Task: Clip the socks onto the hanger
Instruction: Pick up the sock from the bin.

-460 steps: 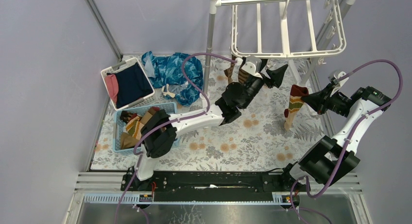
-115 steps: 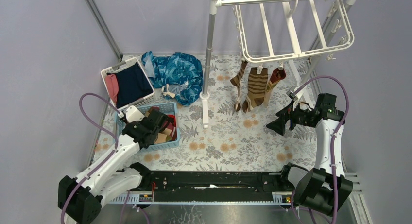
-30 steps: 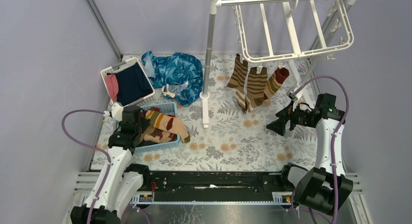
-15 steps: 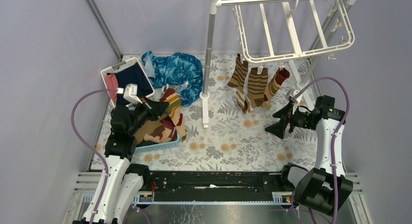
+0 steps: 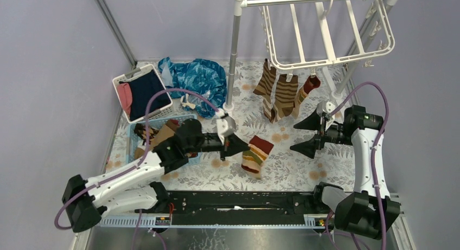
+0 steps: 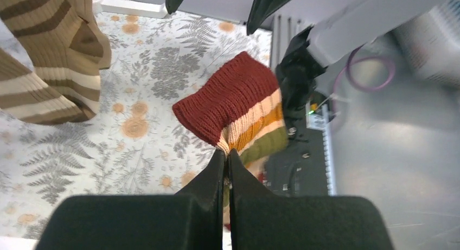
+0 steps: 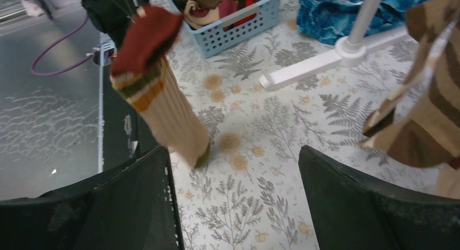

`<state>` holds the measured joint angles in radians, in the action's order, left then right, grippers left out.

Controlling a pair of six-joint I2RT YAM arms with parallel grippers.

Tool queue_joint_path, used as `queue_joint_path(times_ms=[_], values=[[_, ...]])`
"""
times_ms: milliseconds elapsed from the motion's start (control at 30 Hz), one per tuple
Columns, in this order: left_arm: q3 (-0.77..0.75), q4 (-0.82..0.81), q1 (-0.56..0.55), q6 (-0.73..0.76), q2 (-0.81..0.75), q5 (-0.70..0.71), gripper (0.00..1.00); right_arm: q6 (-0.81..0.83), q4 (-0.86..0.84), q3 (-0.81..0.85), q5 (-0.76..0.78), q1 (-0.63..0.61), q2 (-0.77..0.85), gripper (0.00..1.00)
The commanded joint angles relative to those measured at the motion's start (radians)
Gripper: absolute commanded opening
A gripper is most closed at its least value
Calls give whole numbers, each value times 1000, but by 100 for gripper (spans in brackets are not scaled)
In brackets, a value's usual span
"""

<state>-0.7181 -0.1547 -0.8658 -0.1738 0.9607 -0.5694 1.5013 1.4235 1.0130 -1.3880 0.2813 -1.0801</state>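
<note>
My left gripper point(image 5: 240, 147) point(image 6: 227, 152) is shut on the red cuff of a tan sock point(image 5: 256, 154) point(image 6: 238, 106) point(image 7: 157, 93) with orange and green bands, held over the middle of the table. The sock hangs down from the pinch. My right gripper point(image 5: 305, 135) point(image 7: 233, 168) stands wide open to the right of it, with nothing between its fingers. Three striped brown socks point(image 5: 282, 95) point(image 7: 428, 114) hang from clips under the white hanger point(image 5: 325, 33) at the back right. More socks lie in the blue basket point(image 5: 133, 136) point(image 7: 233, 30).
The grey rack pole point(image 5: 232, 60) and its white foot point(image 7: 336, 57) stand mid-table. A blue patterned cloth point(image 5: 195, 82) lies behind it. A white bin point(image 5: 120, 79) with navy and pink clothes sits back left. The black base rail point(image 5: 238, 201) runs along the near edge.
My left arm has swung from the basket to the right, carrying the banded sock out over the table's middle. The right gripper has shifted and is now open.
</note>
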Motion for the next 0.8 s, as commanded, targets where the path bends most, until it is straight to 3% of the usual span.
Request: queue_joint_path(times_ms=[0, 200, 333, 567, 767], values=[[1, -143, -122, 318, 71, 252, 0, 39, 56, 36, -43, -82, -14, 100], [81, -377, -198, 457, 130, 407, 0, 24, 35, 9, -26, -201, -26, 100], [111, -484, -226, 507, 151, 450, 0, -103, -81, -35, -39, -230, -19, 100], [121, -579, -282, 535, 190, 517, 0, -459, -402, -131, -85, -238, 43, 100], [98, -634, -315, 519, 260, 537, 0, -483, -413, -131, -172, -238, 31, 97]])
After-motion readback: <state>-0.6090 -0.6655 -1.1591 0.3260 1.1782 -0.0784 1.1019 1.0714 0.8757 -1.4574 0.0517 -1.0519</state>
